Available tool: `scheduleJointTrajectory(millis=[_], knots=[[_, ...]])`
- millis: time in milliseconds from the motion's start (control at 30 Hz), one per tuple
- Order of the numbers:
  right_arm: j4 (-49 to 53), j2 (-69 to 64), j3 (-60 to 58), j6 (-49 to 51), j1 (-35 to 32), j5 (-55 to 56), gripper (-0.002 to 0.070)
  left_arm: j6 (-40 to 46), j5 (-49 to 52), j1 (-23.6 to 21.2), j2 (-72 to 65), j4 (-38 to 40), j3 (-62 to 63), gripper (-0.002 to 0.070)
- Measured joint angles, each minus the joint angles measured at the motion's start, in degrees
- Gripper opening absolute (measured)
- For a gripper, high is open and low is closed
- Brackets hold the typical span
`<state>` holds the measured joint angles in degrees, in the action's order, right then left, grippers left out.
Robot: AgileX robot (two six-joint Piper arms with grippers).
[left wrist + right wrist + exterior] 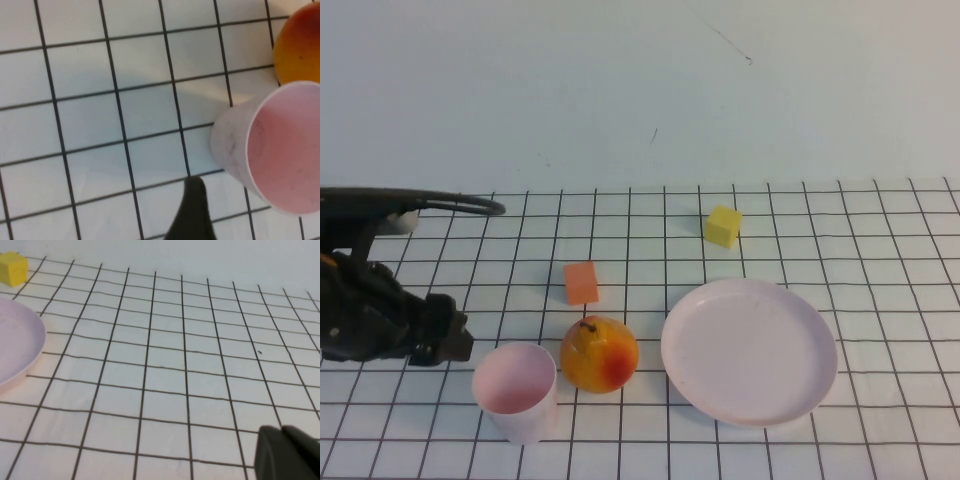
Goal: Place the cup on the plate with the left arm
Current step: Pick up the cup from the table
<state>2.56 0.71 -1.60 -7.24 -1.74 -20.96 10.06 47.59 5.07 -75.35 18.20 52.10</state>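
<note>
The pale pink cup stands upright near the front left, just left of a pear. The large pale pink plate lies empty to the right of the pear. My left gripper hovers low just left of the cup and a little behind it. In the left wrist view the cup is close beside one dark finger. The other finger is out of view, and the gripper looks open and holds nothing. My right gripper is shut and empty over bare grid to the right of the plate.
A yellow-red pear sits between cup and plate, touching neither, and shows in the left wrist view. An orange block lies behind the pear. A yellow cube sits behind the plate and shows in the right wrist view.
</note>
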Motion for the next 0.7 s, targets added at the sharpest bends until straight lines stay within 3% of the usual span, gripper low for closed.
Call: scheduleJointTrajectory(millis=[233, 533, 700], knots=[[0.0, 0.0, 0.0, 0.0, 0.0, 0.0, -0.0002, 4.0, -1.0, 0.3, -9.9, 3.7, 5.9, 0.0517], [0.0, 0.0, 0.0, 0.0, 0.0, 0.0, -0.0002, 5.6, -0.4, 3.6, -20.9, 3.0, 10.4, 0.0519], [0.0, 0.0, 0.0, 0.0, 0.0, 0.0, -0.0002, 5.6, 0.0, 4.8, -25.5, 2.0, 10.8, 0.0467]])
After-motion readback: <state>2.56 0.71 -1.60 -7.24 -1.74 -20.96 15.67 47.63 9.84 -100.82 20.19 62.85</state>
